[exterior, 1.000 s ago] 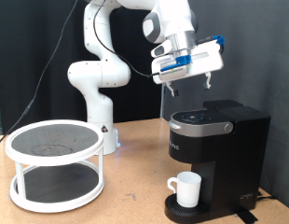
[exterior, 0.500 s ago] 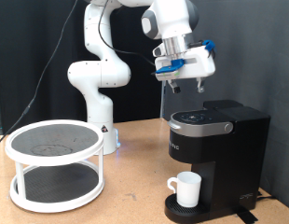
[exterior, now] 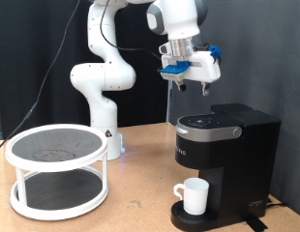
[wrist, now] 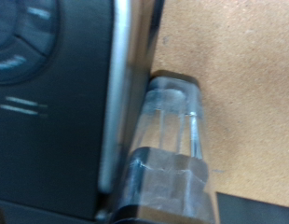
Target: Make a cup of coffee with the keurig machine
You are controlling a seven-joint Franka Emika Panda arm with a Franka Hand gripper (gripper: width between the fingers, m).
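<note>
hand [exterior: 189, 86] hangs empty, fingers wide open, above the closed keurig machine [exterior: 223, 155]; cup [exterior: 195, 195] on its drip tray

A clear tool finger [wrist: 172, 140] hangs beside the keurig machine [wrist: 61, 93]'s silver-rimmed black top, above tan tabletop [wrist: 238, 84].

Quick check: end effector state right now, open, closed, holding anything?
End effector: above the keurig machine lid, nothing visibly held; it is open. The cup sits on the drip tray.
</note>
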